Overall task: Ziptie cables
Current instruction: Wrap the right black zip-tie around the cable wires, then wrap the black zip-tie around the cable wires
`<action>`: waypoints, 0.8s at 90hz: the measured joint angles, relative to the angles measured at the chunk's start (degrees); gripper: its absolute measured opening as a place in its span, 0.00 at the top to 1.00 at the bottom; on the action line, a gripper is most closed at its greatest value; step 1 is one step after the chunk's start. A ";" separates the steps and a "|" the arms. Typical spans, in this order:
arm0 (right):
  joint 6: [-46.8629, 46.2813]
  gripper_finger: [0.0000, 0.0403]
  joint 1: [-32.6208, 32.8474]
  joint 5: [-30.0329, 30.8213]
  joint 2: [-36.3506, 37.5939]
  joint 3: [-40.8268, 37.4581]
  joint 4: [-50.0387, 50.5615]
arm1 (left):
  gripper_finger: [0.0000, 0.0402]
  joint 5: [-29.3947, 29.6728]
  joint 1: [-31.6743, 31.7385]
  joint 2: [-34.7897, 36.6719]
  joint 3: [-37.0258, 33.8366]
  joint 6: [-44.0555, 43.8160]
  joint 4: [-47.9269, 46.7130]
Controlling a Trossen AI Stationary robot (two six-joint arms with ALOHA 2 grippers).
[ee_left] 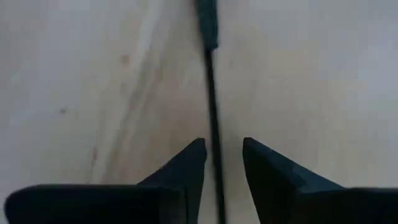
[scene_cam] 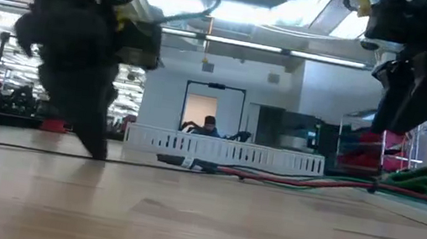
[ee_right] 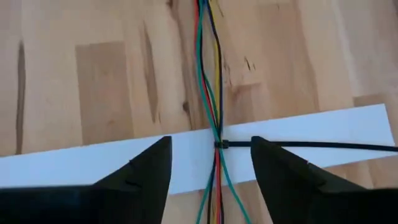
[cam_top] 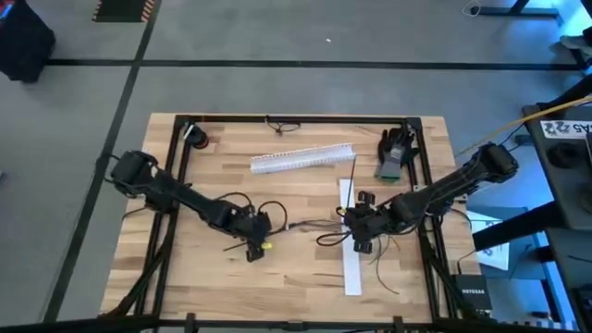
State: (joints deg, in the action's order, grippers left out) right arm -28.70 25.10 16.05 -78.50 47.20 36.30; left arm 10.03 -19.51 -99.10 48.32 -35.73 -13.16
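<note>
The cables [ee_right: 214, 74] are a bunch of thin green, red, yellow and dark wires. They lie on the wooden table and cross a white paper strip [ee_right: 81, 163]. A black ziptie [ee_right: 220, 144] circles the bunch, its tail [ee_right: 311, 145] running off sideways. My right gripper [ee_right: 211, 155] is open above them, one finger on each side of the tied spot. My left gripper [ee_left: 224, 155] is open and points down at the table [cam_top: 296, 268]. It straddles a thin black strip [ee_left: 211, 81] without touching it. In the low view its fingers [scene_cam: 95, 143] reach the tabletop.
A white slotted cable duct [cam_top: 303, 159] lies across the far middle of the table. A green and black object [cam_top: 393, 155] sits at the far right, and a small red item [cam_top: 199, 141] at the far left. A black frame [cam_top: 176, 185] borders the table.
</note>
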 joint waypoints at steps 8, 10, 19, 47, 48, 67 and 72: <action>0.08 0.48 0.04 -0.02 0.00 0.00 -0.05 | 0.80 0.23 -0.20 -1.19 0.20 0.04 -0.95; 0.05 0.48 0.07 -0.06 0.00 0.00 0.00 | 0.81 0.29 -0.34 -1.28 0.26 -0.04 -1.78; -0.69 0.48 0.07 -0.11 0.00 0.00 0.12 | 0.94 0.64 -0.87 -1.36 0.50 -0.94 -5.80; -2.09 0.48 0.04 0.24 0.00 0.00 3.06 | 1.00 -0.60 -6.17 2.17 0.80 -25.14 -20.17; -2.26 0.48 0.04 0.24 0.00 0.00 3.20 | 1.00 -0.86 -6.44 2.53 0.94 -26.45 -21.11; -2.48 0.48 0.04 0.97 0.00 0.00 3.97 | 1.00 -1.35 -9.59 7.54 1.58 -45.01 -24.02; -2.23 0.48 0.02 1.40 0.00 0.00 3.73 | 1.00 -0.97 -9.64 9.16 1.91 -45.17 -19.41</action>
State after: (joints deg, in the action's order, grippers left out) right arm -30.93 25.12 17.45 -78.50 47.20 40.03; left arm 9.06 -29.14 -89.95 50.24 -80.90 -32.57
